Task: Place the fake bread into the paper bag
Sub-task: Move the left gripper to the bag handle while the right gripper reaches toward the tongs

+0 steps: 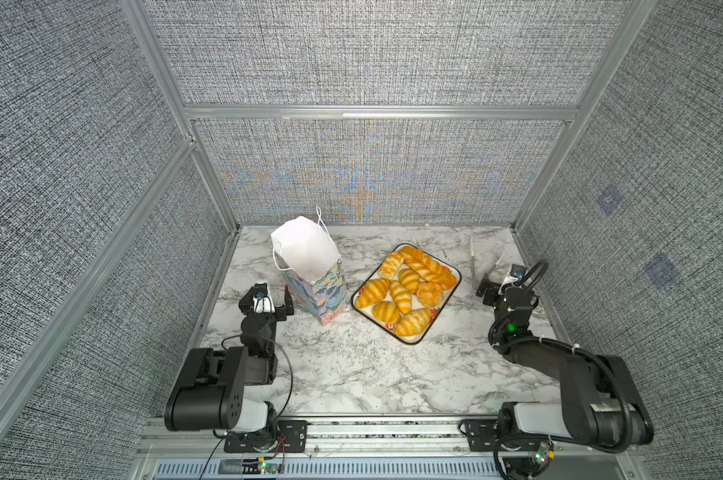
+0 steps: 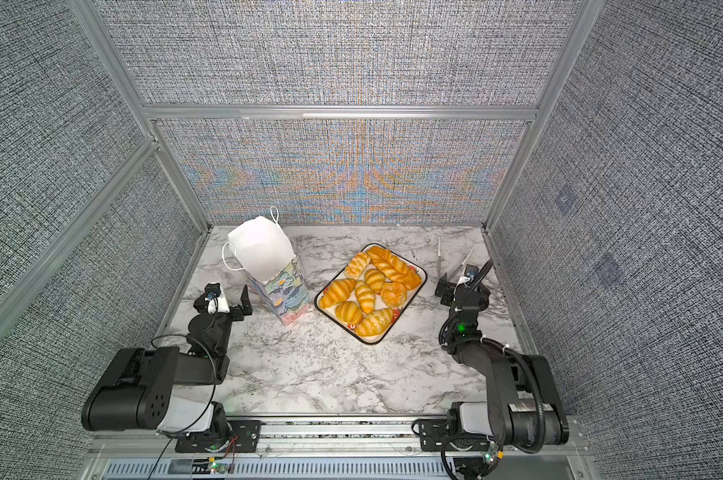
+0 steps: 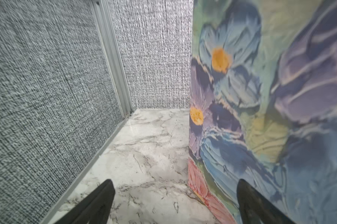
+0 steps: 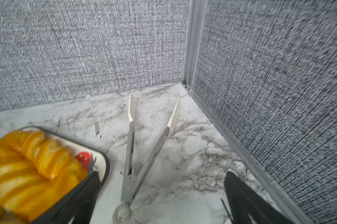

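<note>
Golden fake bread [image 1: 407,291] lies heaped on a strawberry-print tray [image 1: 455,272] at the middle of the marble surface [image 1: 372,374]. Croissants, a braided loaf and a round bun are packed edge to edge. The paper bag [image 1: 310,257] stands upright just to the tray's left, apart from it, with its white mouth gaping and its cord handles loose. In both top views the bread sits wholly on the tray, beside the bag.

The left pincer [image 3: 173,186] sits low by the bag's flowered side with its jaws spread wide and nothing between them. One finger [image 3: 249,199] is close against the print, though whether it touches cannot be told.

The right pincer [image 4: 162,174], likewise spread wide and empty, hangs near the back right corner. White-tipped tongs [image 4: 126,184] lie there on the surface in an open V, just beside the tray, their hinge end between the parted jaws.
</note>
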You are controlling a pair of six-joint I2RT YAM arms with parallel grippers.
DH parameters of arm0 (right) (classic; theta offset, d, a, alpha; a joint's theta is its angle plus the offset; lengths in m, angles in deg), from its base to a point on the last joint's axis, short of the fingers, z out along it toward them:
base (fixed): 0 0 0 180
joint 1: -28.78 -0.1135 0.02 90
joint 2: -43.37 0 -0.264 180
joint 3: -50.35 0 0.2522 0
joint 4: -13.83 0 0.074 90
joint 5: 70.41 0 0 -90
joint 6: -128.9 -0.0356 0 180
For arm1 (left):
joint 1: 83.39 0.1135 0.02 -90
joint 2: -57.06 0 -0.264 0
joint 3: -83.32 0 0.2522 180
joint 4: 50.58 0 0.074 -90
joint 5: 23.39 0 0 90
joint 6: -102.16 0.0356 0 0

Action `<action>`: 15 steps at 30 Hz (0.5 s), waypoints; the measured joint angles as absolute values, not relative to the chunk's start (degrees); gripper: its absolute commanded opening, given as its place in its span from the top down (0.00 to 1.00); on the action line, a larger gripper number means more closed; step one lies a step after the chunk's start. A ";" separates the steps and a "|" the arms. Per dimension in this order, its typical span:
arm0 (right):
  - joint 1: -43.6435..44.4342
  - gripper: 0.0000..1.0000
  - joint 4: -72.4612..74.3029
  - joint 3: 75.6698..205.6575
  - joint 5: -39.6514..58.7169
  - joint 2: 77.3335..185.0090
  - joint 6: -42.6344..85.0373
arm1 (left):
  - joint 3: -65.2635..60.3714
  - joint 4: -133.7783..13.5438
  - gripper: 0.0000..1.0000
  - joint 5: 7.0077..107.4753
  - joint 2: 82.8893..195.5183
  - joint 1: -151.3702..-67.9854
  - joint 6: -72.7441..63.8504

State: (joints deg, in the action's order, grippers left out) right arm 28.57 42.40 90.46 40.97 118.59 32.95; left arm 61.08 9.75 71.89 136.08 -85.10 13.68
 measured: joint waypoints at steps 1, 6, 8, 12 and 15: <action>28.70 0.01 38.07 93.48 42.70 117.76 31.79 | 60.87 8.04 0.01 73.38 133.70 -85.87 13.68; 29.93 0.01 13.24 112.34 48.67 119.64 23.92 | 60.25 -0.15 0.01 80.35 123.08 -87.42 11.30; 30.34 0.01 1.79 122.09 49.96 122.81 19.79 | 59.25 -4.83 0.01 82.32 118.64 -87.66 8.32; 30.58 0.01 -13.99 135.00 49.41 128.30 13.65 | 55.71 -14.08 0.01 82.75 112.00 -88.19 2.36; 30.43 0.01 -21.51 139.29 47.11 131.22 11.35 | 51.77 -22.27 0.01 82.93 108.79 -88.45 -2.15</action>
State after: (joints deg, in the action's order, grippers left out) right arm 30.43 -21.51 139.29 47.11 131.22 11.35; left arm 51.77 -22.27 82.93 108.79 -88.45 -2.15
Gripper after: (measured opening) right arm 0.992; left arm 0.993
